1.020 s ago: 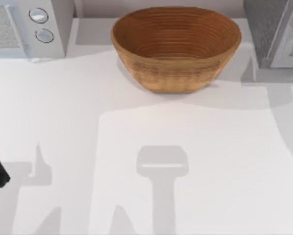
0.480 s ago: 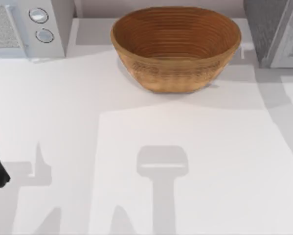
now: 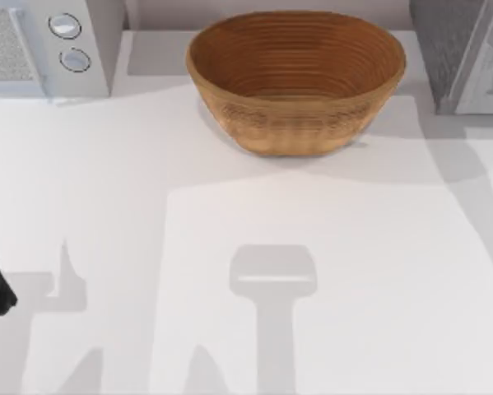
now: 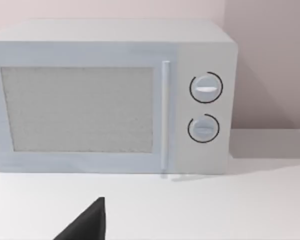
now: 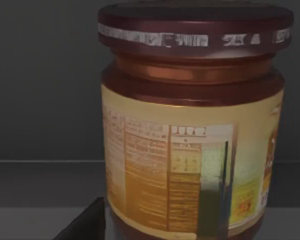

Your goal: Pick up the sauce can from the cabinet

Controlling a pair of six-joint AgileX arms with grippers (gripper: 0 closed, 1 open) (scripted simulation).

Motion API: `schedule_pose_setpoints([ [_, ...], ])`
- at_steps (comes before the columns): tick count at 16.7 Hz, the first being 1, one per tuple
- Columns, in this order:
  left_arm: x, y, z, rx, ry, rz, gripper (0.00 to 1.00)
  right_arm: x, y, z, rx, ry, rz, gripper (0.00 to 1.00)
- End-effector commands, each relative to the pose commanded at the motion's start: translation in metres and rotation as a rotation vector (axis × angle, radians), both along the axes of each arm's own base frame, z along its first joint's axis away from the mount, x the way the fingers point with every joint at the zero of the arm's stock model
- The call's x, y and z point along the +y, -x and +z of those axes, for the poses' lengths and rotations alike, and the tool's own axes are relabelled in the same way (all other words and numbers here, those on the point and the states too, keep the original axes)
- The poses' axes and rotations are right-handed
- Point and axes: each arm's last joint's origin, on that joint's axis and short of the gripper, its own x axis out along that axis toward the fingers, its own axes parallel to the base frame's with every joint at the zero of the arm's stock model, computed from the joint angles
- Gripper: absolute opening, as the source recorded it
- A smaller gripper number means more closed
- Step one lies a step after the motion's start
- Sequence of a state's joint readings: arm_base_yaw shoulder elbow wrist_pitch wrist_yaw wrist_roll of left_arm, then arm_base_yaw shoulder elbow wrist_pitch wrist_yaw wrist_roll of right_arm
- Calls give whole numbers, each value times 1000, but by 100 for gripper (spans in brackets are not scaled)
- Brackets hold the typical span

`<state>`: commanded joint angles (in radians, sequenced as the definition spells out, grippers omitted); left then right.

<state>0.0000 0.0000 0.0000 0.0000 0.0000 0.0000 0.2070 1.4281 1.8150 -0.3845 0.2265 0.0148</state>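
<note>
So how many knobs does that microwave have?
2. Both knobs sit on the microwave's panel beside its door, stacked: the upper knob right above the lower knob.

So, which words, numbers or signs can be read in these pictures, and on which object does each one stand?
No text can be read.
Sauce can, pale band around the lid: printed marks, too blurred to read.
Sauce can, label on the body: columns of small print, too blurred to read.
Microwave: two round knobs, no words or numbers visible.
Woven bowl: no text.
</note>
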Motion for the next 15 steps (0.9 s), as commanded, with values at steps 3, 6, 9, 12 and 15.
schedule_pose_setpoints([
  [3, 0, 0, 0, 0, 0, 0, 100, 11, -24, -4, 5, 1, -3, 100],
  [6, 0, 0, 0, 0, 0, 0, 100, 13, -27, -3, -4, 0, -5, 100],
  [9, 0, 0, 0, 0, 0, 0, 100, 12, -30, -4, -1, 0, -6, 100],
  [12, 0, 0, 0, 0, 0, 0, 100, 13, -47, -1, -4, 0, -5, 100],
  [15, 0, 0, 0, 0, 0, 0, 100, 13, -70, -1, -4, 0, -5, 100],
])
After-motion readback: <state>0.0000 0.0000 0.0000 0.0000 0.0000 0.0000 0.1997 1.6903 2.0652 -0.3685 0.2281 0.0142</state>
